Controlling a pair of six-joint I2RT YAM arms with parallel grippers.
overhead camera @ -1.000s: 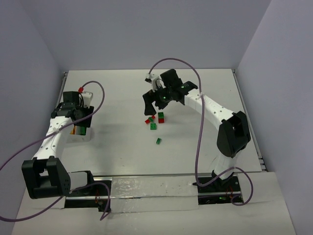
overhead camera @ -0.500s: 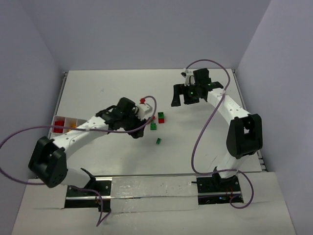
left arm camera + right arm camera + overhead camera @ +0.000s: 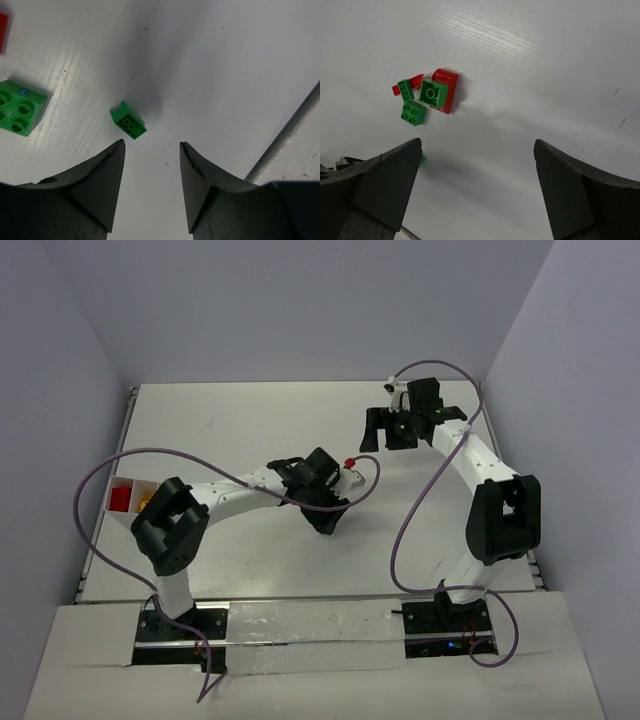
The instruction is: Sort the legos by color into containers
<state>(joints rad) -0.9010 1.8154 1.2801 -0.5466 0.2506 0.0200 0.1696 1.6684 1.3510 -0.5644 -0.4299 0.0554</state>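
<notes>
On the white bench (image 3: 220, 430), white divided sorting container (image 3: 113, 486) far left, red and orange inside. Well back, the right tool (image 3: 477, 145) is wide open, empty. Low down, the left tool (image 3: 150, 150) is parted, empty; tiny green plastic lego brick (image 3: 128, 120) lies just ahead of its tips. Pick step, I'd say: advance, straddle, close.

Left gripper (image 3: 151, 150) jaws apart; small green brick (image 3: 128, 120) just ahead; larger green brick (image 3: 19, 107) left; red piece (image 3: 2, 30) at edge.
</notes>
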